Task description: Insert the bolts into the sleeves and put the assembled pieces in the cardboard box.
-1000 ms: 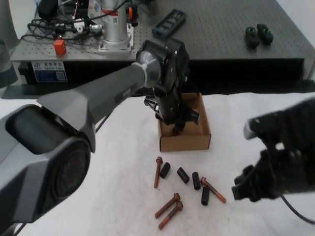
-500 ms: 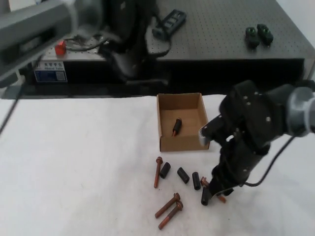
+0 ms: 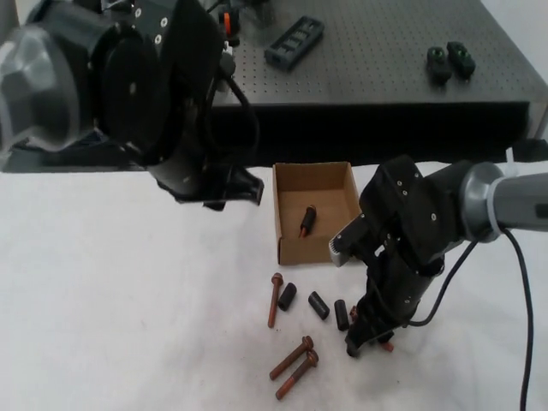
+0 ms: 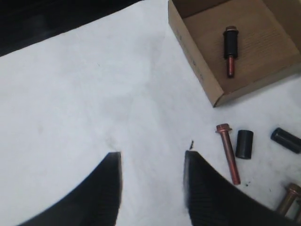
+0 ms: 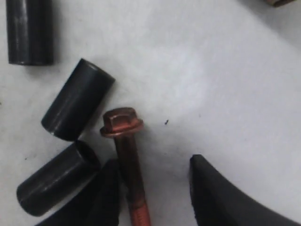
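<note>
Down over the loose bolt (image 5: 127,155) in front of the cardboard box (image 3: 318,248) comes my right gripper (image 5: 153,188), fingers apart, shaft between them, a sleeve (image 5: 77,106) just beside its head. One assembled piece (image 4: 230,49) lies in the box; my left gripper (image 4: 153,174), fingers spread, hovers alongside.

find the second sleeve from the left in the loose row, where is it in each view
high view: the sleeve lies in front of the box, second in the row.
left wrist view: the sleeve lies past the lone bolt and first sleeve.
right wrist view: the sleeve is cut by the frame edge, past two sleeves at a bolt head.
shared landmark: the box; its corner shows in the right wrist view.
</note>
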You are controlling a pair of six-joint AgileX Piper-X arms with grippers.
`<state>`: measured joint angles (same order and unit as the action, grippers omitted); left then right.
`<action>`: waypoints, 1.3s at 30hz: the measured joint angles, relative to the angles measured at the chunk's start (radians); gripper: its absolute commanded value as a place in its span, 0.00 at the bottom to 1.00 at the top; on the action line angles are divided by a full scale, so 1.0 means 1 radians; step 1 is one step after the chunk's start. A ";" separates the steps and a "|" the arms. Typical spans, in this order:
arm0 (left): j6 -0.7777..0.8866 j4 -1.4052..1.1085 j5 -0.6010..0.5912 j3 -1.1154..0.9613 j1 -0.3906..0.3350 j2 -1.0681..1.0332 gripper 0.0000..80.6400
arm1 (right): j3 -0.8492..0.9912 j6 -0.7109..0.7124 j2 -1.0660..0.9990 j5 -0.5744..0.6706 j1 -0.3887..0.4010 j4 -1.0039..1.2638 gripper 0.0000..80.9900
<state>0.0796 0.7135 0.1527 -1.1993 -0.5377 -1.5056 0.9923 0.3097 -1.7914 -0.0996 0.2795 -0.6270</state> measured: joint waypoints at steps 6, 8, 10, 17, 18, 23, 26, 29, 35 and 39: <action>0.000 0.000 -0.093 0.068 0.000 0.003 0.38 | 0.000 0.002 -0.004 0.000 0.002 0.029 0.24; 0.000 0.000 -0.114 0.097 0.000 0.003 0.38 | 0.000 0.002 -0.006 0.003 0.002 0.030 0.17; 0.000 0.000 -0.136 0.121 0.000 0.003 0.38 | 0.000 0.002 -0.011 0.004 0.002 0.036 0.07; -0.022 -0.104 -0.374 0.196 0.002 -0.012 0.38 | 0.006 0.002 -0.019 0.013 0.002 0.040 0.01; -0.028 -0.120 -0.403 0.197 0.002 -0.023 0.38 | 0.006 0.002 -0.019 0.013 0.002 0.040 0.01; -0.116 -0.150 -0.475 0.177 -0.001 -0.152 0.38 | 0.000 -0.034 0.022 0.037 -0.032 0.044 0.01; -0.172 -0.128 -0.468 0.093 -0.013 -0.238 0.38 | -0.066 -0.132 0.170 0.134 -0.083 0.047 0.01; -0.177 -0.098 -0.414 -0.008 -0.021 -0.309 0.35 | -0.151 -0.169 0.293 0.155 -0.093 0.050 0.01; -0.178 -0.025 -0.390 -0.159 -0.022 -0.434 0.34 | -0.303 -0.229 0.448 0.170 -0.093 0.045 0.01; -0.178 0.015 -0.366 -0.231 -0.022 -0.500 0.34 | -0.353 -0.248 0.497 0.172 -0.093 0.042 0.01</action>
<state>-0.0982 0.7280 -0.2133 -1.4299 -0.5598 -2.0052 0.6388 0.0614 -1.2947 0.0723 0.1869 -0.5851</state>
